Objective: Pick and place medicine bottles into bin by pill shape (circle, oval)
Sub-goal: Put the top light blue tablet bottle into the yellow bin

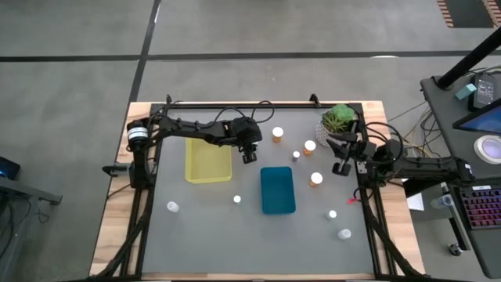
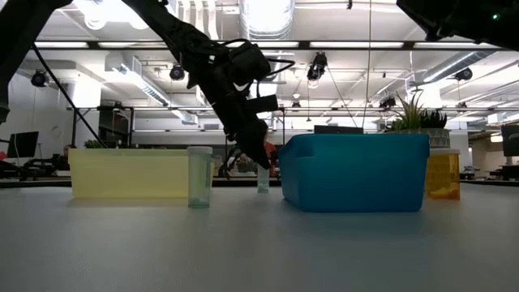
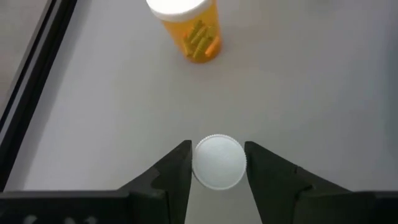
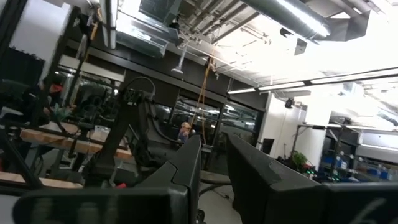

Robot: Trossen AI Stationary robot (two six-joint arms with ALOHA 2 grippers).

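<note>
Left wrist view: left tool (image 3: 217, 165) clamped on white-capped bottle (image 3: 218, 162), body hidden; right tool (image 4: 214, 168) part open.

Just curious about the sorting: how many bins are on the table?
2: a yellow bin left of centre, and a teal bin beside it, near the table's middle. None seems hidden.

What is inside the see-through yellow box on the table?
From above, the see-through yellow box shows only its bare yellow floor; no bottles show in it. The left arm's black gripper covers its corner, so that bit stays hidden.
</note>
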